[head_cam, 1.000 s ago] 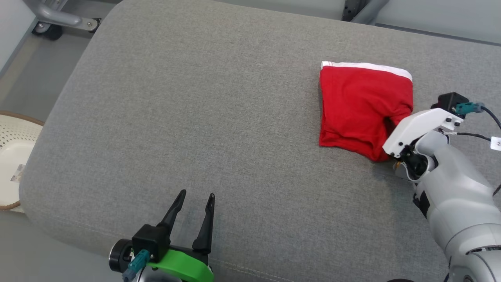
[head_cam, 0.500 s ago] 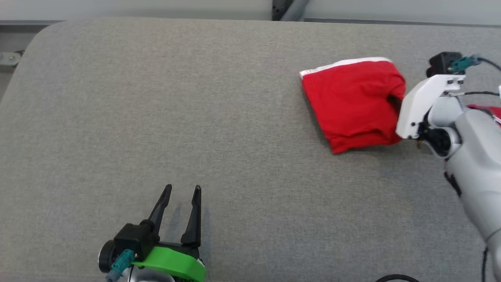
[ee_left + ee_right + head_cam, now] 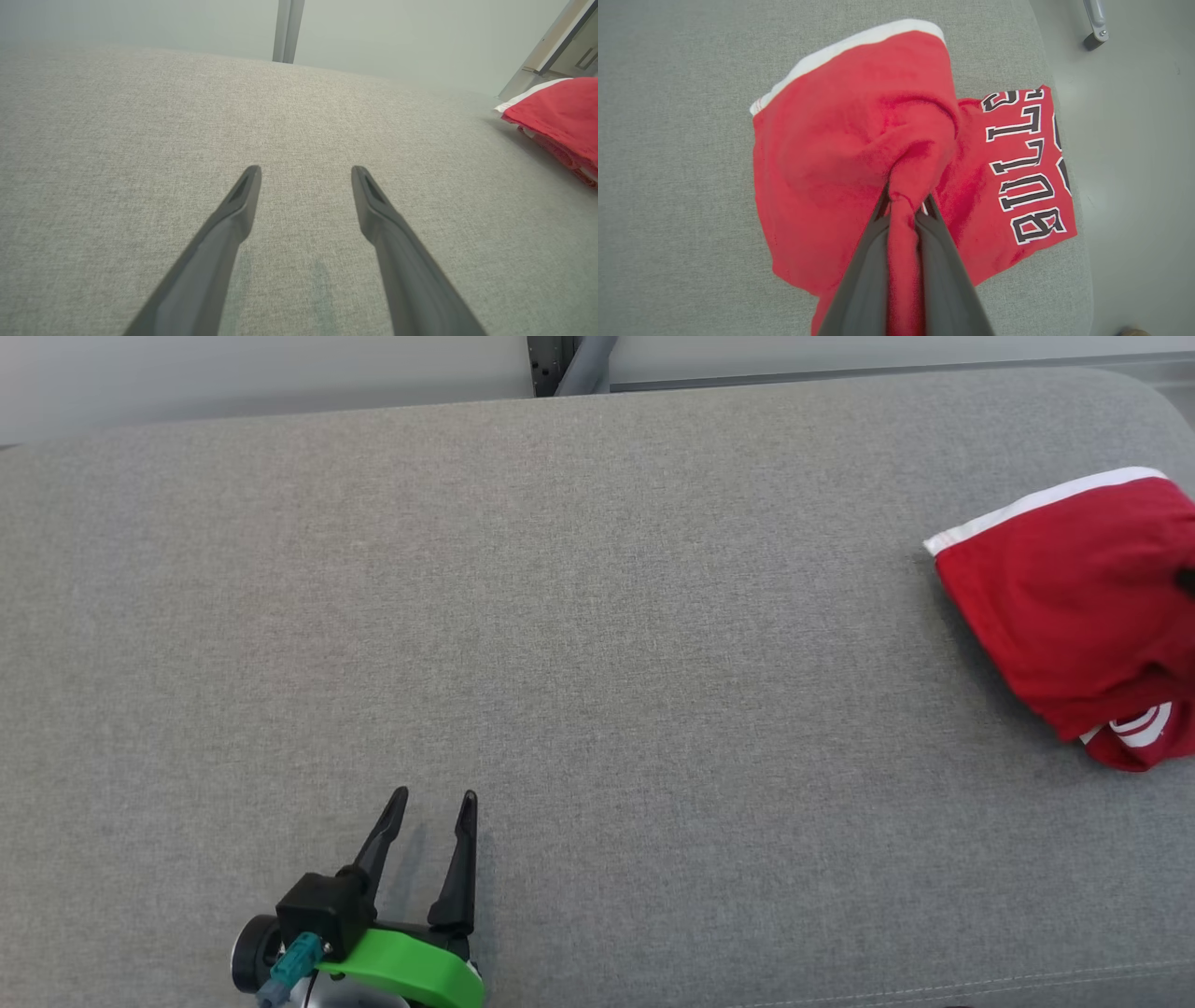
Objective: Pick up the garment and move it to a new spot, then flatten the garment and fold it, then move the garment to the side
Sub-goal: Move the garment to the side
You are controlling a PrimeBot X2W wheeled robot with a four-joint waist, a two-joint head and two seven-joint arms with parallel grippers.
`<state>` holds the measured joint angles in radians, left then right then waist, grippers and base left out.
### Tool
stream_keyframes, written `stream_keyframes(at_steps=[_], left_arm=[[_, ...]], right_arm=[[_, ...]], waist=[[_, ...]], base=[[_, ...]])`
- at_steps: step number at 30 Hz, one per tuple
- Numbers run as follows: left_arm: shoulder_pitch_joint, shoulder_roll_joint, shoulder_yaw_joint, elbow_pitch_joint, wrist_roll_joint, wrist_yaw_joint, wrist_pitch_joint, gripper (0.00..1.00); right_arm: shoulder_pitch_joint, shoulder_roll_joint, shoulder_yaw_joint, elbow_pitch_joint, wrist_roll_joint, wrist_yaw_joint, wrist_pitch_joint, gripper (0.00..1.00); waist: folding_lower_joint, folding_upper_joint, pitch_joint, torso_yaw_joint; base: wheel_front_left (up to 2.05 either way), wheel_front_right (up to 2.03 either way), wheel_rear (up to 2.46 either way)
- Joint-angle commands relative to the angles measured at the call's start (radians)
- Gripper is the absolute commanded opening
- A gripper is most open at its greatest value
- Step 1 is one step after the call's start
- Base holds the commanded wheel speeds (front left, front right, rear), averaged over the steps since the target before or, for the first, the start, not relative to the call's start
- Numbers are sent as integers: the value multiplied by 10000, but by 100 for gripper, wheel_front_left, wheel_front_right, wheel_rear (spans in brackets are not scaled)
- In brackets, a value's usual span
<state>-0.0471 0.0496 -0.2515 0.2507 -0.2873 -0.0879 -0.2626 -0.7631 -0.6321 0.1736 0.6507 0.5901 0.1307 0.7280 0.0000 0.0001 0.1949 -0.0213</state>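
Observation:
The garment is a red piece with a white band, lying folded at the right end of the grey cushion. In the right wrist view my right gripper is shut on a pinched fold of the garment, which bunches up between the fingers. A separate red garment with black-and-white lettering lies flat near the cushion's corner. My left gripper hovers open over bare cushion at the lower left, far from the cloth; between its fingers there is nothing. The garment shows at the right edge of the left wrist view.
The cushion's rounded right edge drops to a pale floor beside the garment. A caster and metal leg stand on that floor. A grey post rises behind the cushion's far edge.
The head camera has swung, so the whole picture shifted and my right arm left it. My right gripper closed on a fold of the garment. The left gripper stayed open.

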Motion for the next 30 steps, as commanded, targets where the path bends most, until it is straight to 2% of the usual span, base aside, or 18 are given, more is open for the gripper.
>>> stream_keyframes(at_steps=[1, 5, 6, 7, 8, 9, 12, 14, 18, 22, 27, 30], left_arm=[[-152, 26, 161, 89, 72, -91, -26, 100], [-346, 24, 474, 343, -146, -200, -27, 100], [-346, 24, 474, 343, -146, -200, -27, 100], [-343, 24, 531, 425, -210, -229, -26, 100], [-331, 24, 580, 506, -248, -248, -26, 100], [-320, 24, 635, 585, -254, -251, -26, 100], [-164, 23, 723, 737, -346, -269, -27, 100], [-37, 21, 692, 831, -393, -266, -26, 100], [249, 27, 786, 551, -428, -175, -26, 100], [658, 20, 1080, 315, -313, 146, -26, 100], [1035, 24, 1630, 257, 124, 444, -27, 100], [1243, 26, 1955, 246, 292, 486, -26, 100]], right_arm=[[267, -22, -283, 253, -465, -3, -157, 0], [542, 7, -1157, 886, -1808, -4, -775, 0], [542, 7, -1157, 886, -1808, -4, -775, 0], [622, 34, -1400, 1003, -2201, -4, -1125, 9], [718, 185, -1701, 1173, -2439, -4, -1396, 76], [855, 340, -1919, 1299, -2742, -4, -1665, 100], [1154, 515, -2305, 1417, -3565, -9, -2375, 100], [1397, 653, -2206, 1140, -3978, -11, -2980, 100], [1912, 1441, -2640, 116, -3258, -9, -4918, 100], [2821, 1563, -2379, -1412, -2963, -11, -6642, 100], [4427, 1933, -2580, -2948, -3492, -9, -8006, 100], [5528, 2510, -2495, -3503, -3810, -9, -8670, 100]], waist=[[0, -1, 81, 62], [0, -1, 235, 296], [0, -1, 235, 296], [0, -1, 249, 363], [0, -1, 247, 417], [0, -1, 242, 470], [0, -1, 134, 574], [0, -1, -38, 643], [0, -1, -554, 718], [0, -1, -1213, 638], [0, -1, -1784, 536], [0, -1, -2026, 482]], base=[[0, 0, 0], [0, 0, 0], [0, 0, 0], [0, 0, 0], [0, 0, 0], [0, 0, 0], [0, 0, 0], [0, 0, 0], [0, 0, 0], [0, 0, 0], [0, 0, 0], [0, 0, 0]])
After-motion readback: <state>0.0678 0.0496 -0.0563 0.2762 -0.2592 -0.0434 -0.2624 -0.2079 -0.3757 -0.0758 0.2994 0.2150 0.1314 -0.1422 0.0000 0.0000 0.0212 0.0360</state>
